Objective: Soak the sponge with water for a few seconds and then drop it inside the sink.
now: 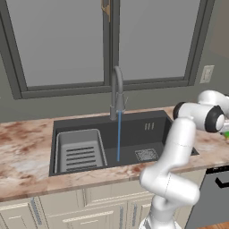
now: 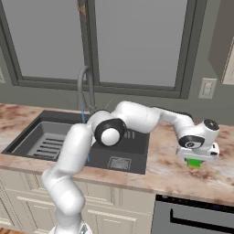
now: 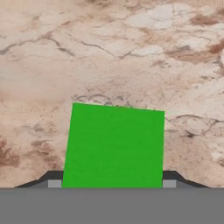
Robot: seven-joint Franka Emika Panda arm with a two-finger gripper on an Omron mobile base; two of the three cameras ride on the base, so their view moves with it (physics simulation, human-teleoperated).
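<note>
The sponge (image 3: 114,146) is a bright green block, and my gripper (image 3: 113,183) is shut on it, one dark fingertip on each side. In the right base view the gripper (image 2: 196,159) points down at the marble counter right of the sink (image 2: 139,148), with the green sponge (image 2: 195,162) under the hand, at the counter's surface. A sliver of the sponge (image 1: 226,135) peeks out at the right edge of the left base view. A thin blue stream of water (image 1: 118,136) runs from the gooseneck faucet (image 1: 117,91) into the dark sink (image 1: 134,127).
A light grey slotted rack (image 1: 80,150) fills the left half of the basin, and a square drain grate (image 1: 146,155) lies on the right. The marble counter (image 2: 173,176) runs along both sides. A wall outlet (image 2: 207,88) sits behind the gripper, just right of the window.
</note>
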